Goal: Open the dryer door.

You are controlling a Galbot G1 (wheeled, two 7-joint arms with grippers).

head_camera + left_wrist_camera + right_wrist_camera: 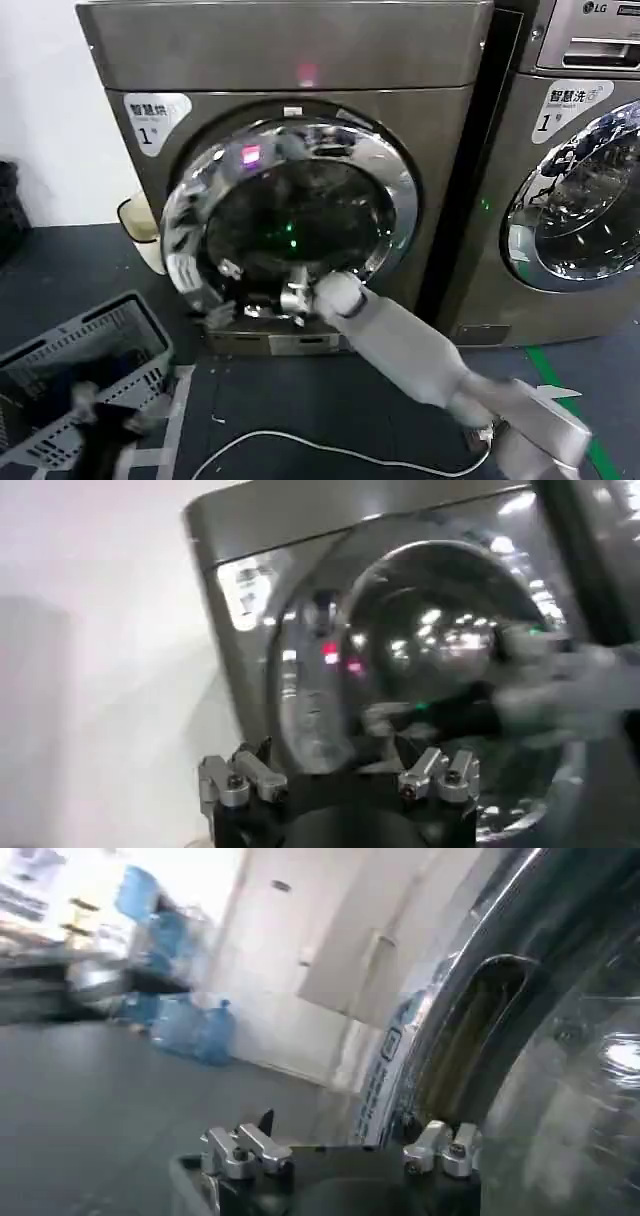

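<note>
The dryer door (290, 215) is a wide chrome ring round dark glass on the grey machine in the middle of the head view. It seems to stand slightly out from the front. My right arm reaches up from the lower right, and the right gripper (292, 298) is at the door's lower rim. In the right wrist view that gripper (340, 1138) is open, with the chrome rim (560, 968) and its white sticker (385, 1078) close beside one finger. My left gripper (335, 765) is open and empty, held back low at the left, facing the door (420, 640).
A second machine marked LG (580, 190) stands close on the right. A grey laundry basket (70, 365) sits on the dark floor at the lower left, and a white cable (300, 445) trails across the floor. A pale bin (140, 225) stands by the wall.
</note>
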